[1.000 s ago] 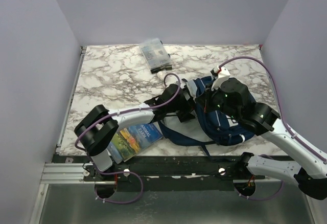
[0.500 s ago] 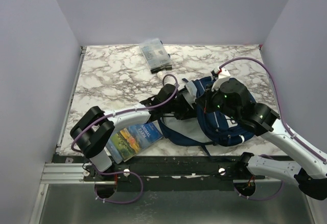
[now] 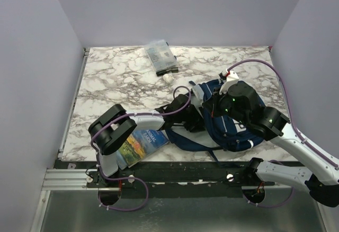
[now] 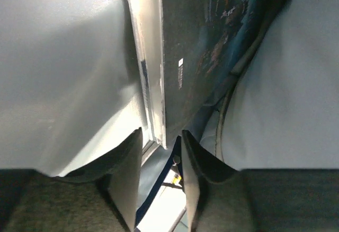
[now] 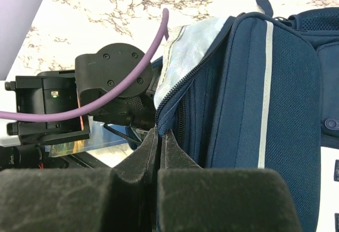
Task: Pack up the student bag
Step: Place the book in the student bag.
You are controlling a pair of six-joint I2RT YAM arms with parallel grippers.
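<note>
Navy student bag (image 5: 249, 94) of matt woven cloth, a mesh panel at one pocket, pale grey lining. Smooth marble-patterned tabletop (image 3: 116, 78). Glossy paper book cover (image 3: 139, 143). Clear shiny plastic pouch (image 3: 160, 55).

Marble worktop (image 3: 116, 78)'s got a clear pouch (image 3: 160, 56) at 12 o'clock, student bag (image 3: 229, 131) around 4, book (image 3: 140, 144) at 7.

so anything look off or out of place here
Nothing spilled or damaged. The picture book lies askew at the near edge of the table, one corner seemingly past it. A small white item sits loose beside the clear pouch, and a strap of the student bag trails toward the near edge.
</note>
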